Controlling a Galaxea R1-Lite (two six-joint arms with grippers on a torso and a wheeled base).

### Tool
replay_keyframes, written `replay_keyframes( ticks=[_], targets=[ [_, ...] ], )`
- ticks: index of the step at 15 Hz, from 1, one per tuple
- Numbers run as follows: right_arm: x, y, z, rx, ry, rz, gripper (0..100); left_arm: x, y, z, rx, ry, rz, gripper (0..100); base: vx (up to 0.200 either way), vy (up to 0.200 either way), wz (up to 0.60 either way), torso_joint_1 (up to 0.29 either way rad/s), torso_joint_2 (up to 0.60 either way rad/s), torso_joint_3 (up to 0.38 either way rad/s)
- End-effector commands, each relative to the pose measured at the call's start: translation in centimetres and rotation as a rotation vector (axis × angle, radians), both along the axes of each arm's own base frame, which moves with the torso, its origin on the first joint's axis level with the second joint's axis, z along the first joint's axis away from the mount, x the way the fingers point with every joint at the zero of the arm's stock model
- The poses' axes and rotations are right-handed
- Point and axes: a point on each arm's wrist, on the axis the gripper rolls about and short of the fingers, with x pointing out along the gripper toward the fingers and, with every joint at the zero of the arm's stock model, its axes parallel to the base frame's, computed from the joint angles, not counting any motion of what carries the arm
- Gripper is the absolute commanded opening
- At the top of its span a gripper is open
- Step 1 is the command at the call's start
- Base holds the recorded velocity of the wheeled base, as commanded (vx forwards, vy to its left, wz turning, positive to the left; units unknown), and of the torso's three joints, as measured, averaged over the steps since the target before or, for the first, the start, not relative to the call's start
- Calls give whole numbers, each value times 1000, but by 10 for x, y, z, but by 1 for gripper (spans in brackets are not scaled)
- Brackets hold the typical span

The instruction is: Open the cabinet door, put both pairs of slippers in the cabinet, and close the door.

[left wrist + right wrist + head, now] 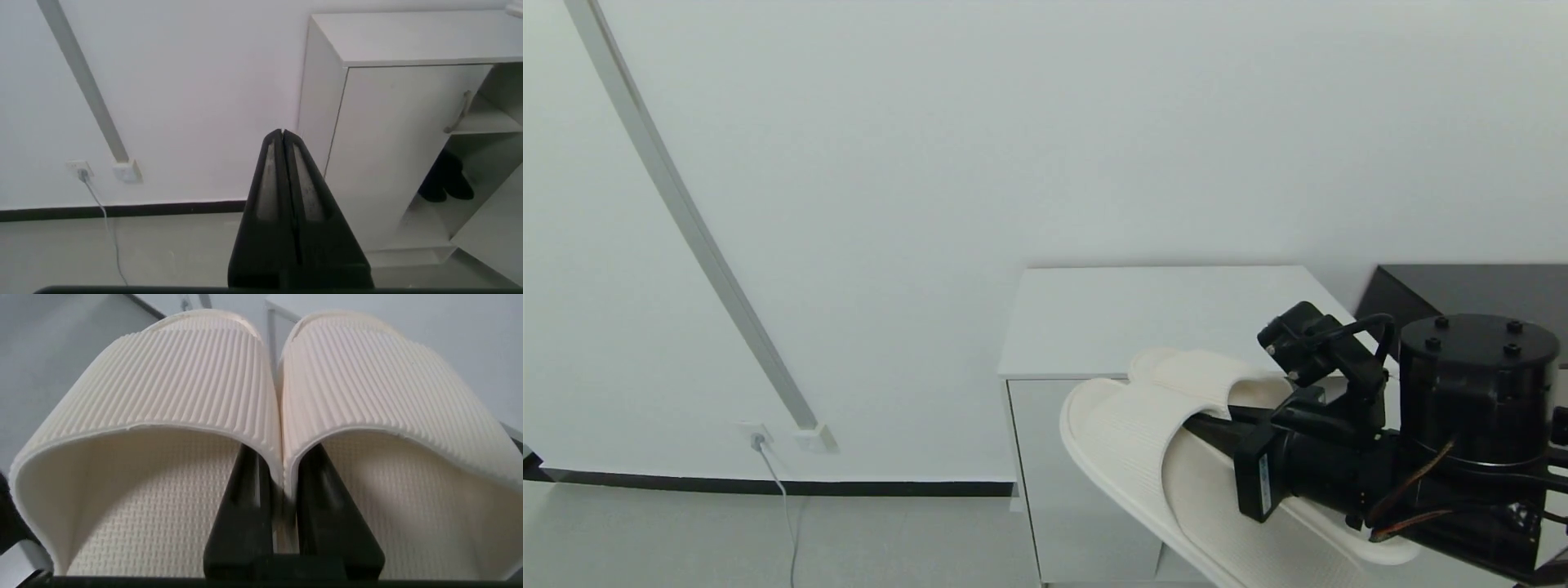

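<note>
Gripping both cream slippers (1131, 445) pinched together, right claw (282, 482) hangs in front of the cabinet (1152, 314); left claw (283, 147) is closed up.

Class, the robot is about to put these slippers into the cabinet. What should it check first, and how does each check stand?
1. Slippers held by the right gripper: ok, both pinched together.
2. Cabinet open: ok, the shelf shows on one side.
3. Room inside: cannot tell; dark shoes stand below the shelf.
4. Left gripper free: ok, shut and empty.
5. Clear path to the opening: cannot tell.
</note>
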Motion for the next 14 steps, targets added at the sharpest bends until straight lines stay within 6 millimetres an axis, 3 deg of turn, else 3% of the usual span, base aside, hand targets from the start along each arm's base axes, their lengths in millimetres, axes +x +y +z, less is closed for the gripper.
replay_keyframes(
  ticks=[1,13,14],
  targets=[
    [0,1,-1,-3,4,5,0,0,0,0,1,1,-2,0,0,-200,0,2,2,7],
    [-1,0,-4,-12,9,1,0,0,0,0,1,1,-2,0,0,-200,0,3,4,3],
    [-1,0,-4,-12,10,3,0,0,0,0,1,1,-2,0,0,0,0,0,0,0]
  ],
)
